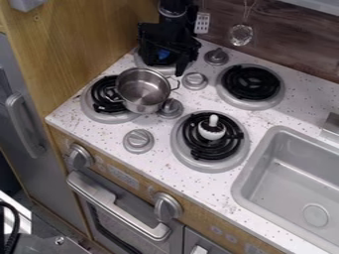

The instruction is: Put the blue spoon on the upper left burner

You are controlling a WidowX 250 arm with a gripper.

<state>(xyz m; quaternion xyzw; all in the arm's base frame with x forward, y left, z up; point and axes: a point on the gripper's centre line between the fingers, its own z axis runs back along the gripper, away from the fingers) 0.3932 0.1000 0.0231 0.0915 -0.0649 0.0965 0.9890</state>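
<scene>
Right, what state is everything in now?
Claw: over the upper left burner.
Blue spoon: blue part visible at the claw; whether gripped, can't tell.
Pot: uncovered, partly over the lower left burner.
White piece: upright on the lower right burner.
Oven door: shut.
Slotted white utensil: hanging.

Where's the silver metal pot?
On the camera view's left side, the pot overlaps the right edge of the leftmost black coil burner, in front of the black gripper.
</scene>
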